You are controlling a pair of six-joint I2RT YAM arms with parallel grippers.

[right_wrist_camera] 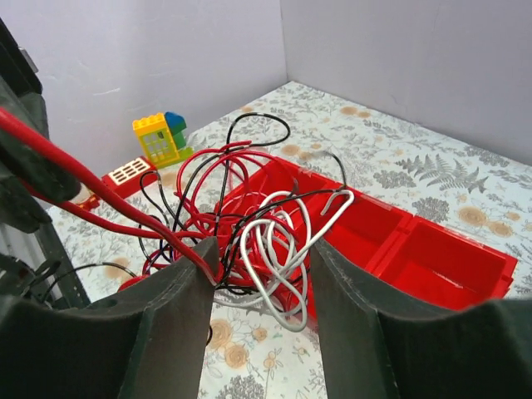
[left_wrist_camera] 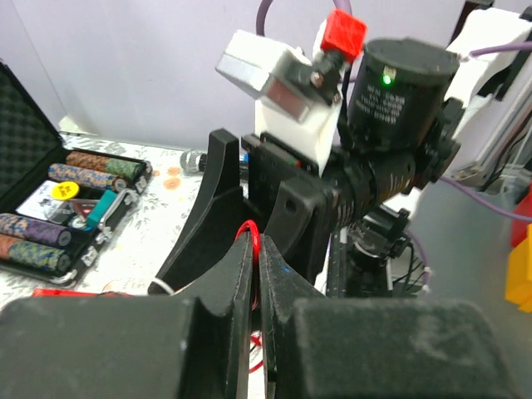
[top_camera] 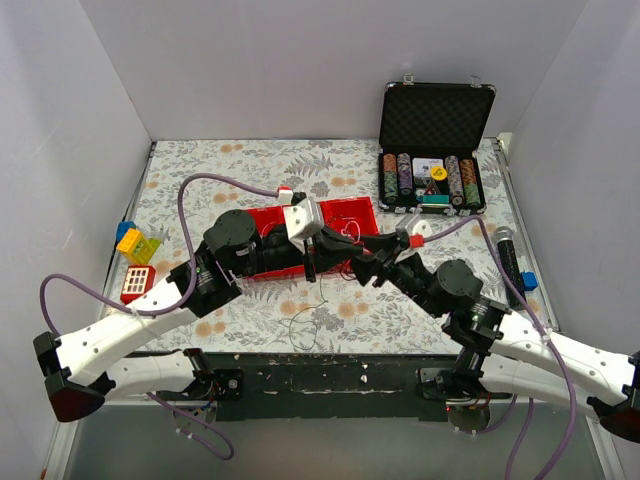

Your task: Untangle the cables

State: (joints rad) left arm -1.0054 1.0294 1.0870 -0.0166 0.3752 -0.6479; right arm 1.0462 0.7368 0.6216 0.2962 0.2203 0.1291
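The left claw (left_wrist_camera: pixel 255 245) pinches one red strand (right_wrist_camera: pixel 83 179), which slants taut toward the right claw (right_wrist_camera: pixel 262 249), whose jaws stand spread. The knotted cables (right_wrist_camera: pixel 266 224) are held between the jaws of that nearer claw, over the red bin (right_wrist_camera: pixel 432 258) on the table (right_wrist_camera: pixel 399 166).

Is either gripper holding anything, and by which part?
The left gripper pinches a thin red cable on a taut stretch outside the tangle; right gripper holds the tangle.
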